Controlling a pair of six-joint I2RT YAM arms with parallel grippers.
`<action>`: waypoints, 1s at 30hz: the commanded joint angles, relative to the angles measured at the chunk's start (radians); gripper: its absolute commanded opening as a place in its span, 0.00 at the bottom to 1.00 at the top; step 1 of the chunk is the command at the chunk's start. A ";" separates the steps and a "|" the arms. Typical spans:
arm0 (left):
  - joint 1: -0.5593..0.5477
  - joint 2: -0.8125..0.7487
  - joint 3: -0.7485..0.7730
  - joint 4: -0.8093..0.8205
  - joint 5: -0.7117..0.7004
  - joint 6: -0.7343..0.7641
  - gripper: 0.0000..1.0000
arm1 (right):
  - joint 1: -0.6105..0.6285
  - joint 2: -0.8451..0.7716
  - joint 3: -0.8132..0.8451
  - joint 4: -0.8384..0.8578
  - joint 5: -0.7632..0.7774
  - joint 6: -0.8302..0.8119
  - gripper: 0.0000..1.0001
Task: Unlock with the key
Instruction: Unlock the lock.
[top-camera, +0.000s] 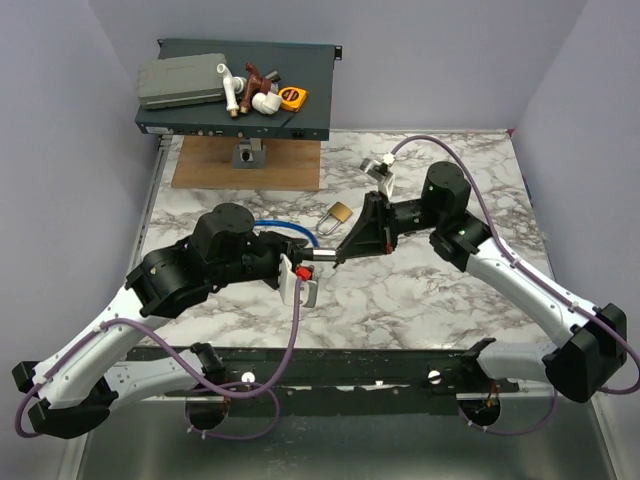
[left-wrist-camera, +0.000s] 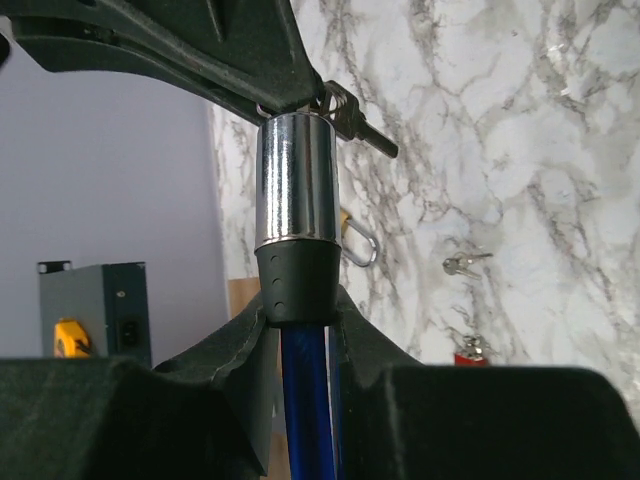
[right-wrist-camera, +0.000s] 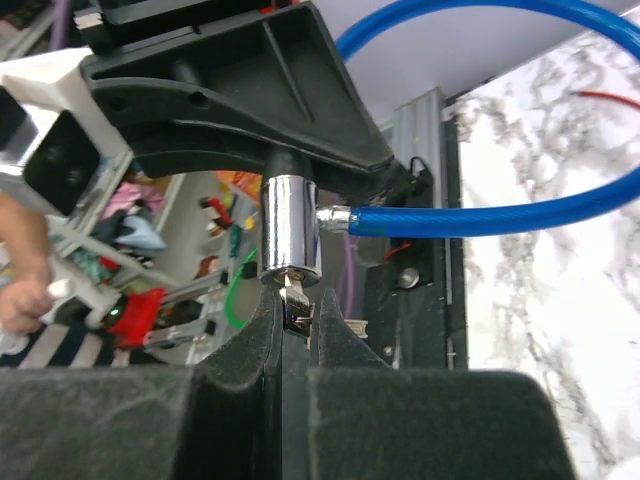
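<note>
The blue cable lock has a chrome cylinder, also in the right wrist view. My left gripper is shut on its black collar and blue cable. My right gripper is shut on a small silver key whose blade sits in the cylinder's end. A spare key on its ring hangs beside it. The key with the red tag lies on the marble, apart from both grippers. Its red cord shows in the right wrist view.
A brass padlock lies just behind the grippers. Another loose pair of keys lies on the marble. A wooden board and a dark rack unit with tools stand at the back left.
</note>
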 joint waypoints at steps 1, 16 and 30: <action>-0.033 -0.041 -0.079 0.226 -0.060 0.135 0.00 | -0.005 0.047 -0.023 0.323 -0.148 0.319 0.01; -0.033 -0.017 -0.075 0.296 -0.142 0.043 0.00 | -0.049 0.011 0.061 0.181 -0.132 0.294 0.50; -0.020 -0.001 0.061 0.198 -0.053 -0.141 0.00 | -0.167 -0.173 0.176 -0.284 0.197 -0.293 0.90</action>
